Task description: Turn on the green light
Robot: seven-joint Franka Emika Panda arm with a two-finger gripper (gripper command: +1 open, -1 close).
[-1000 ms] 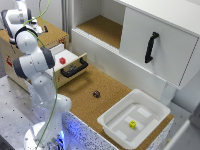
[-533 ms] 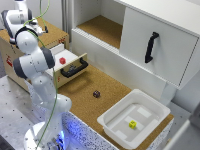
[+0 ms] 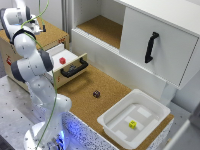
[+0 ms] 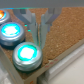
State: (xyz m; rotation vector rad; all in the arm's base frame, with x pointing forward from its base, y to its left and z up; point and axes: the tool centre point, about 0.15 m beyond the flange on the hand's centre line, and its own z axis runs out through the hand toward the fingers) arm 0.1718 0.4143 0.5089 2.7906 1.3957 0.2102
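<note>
Nearest wrist camera: round button [image 4: 26, 54], glowing cyan-green, on cork shelf [image 4: 62, 35]. Beyond it, second glowing button [image 4: 10, 31], beside fingertips [image 4: 31, 19]. Gripper [image 4: 39, 20] jaws narrow, empty, poised above the buttons. Farthest: orange button [image 4: 2, 15]. Arm folded, wrist over wooden box [image 3: 50, 37].

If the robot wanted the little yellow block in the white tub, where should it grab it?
Probably by two opposite flat sides of the yellow block, coming straight down from above. It sits low on the floor of the white tub, and the tub's raised walls would get in the way of a sideways reach. The bare floor around the block leaves room on either side.
</note>
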